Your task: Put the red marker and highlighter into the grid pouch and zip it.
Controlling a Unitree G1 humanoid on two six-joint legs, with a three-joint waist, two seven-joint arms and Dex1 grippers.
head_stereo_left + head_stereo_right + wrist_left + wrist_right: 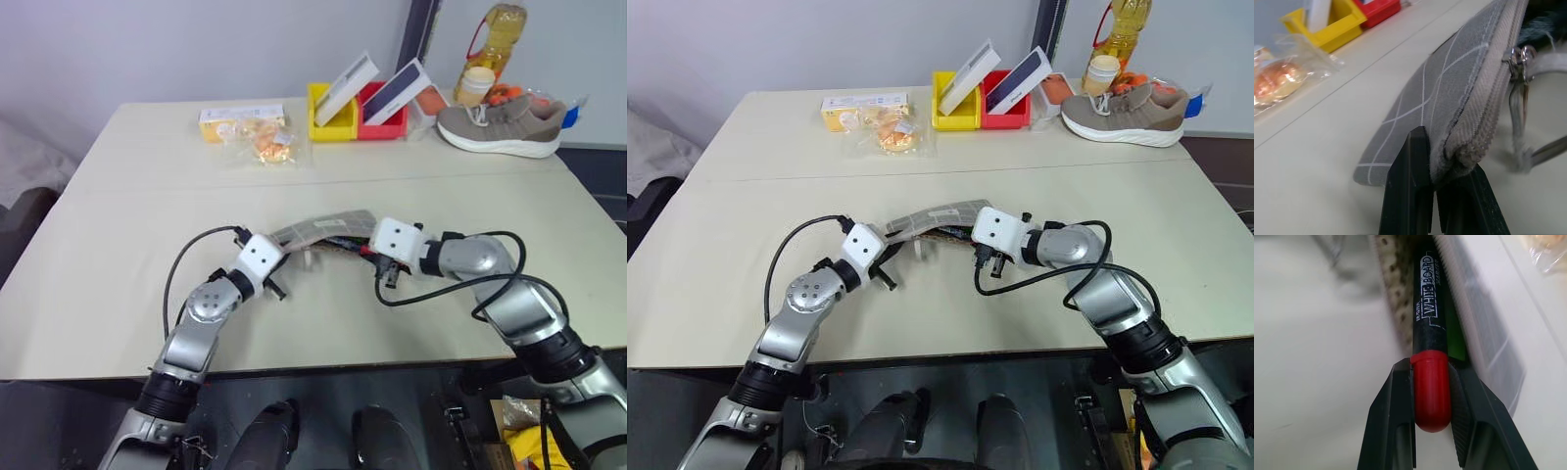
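We see the grid pouch point(323, 231) held up off the table point(118, 245) between the left gripper point(1432, 196) and the right gripper point(1431, 396). The red marker point(1429, 362) lies partly inside it beside the highlighter point(1454, 335). Behind stand two bins point(358, 116), with a shoe point(500, 125) to their right.

Red marker point(1431, 382) — in right gripper point(1431, 428)

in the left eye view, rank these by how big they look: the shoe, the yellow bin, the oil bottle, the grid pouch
1. shoe
2. grid pouch, partly hidden by the grippers, so its rank is unsure
3. yellow bin and oil bottle look about alike, so they are not ranked.
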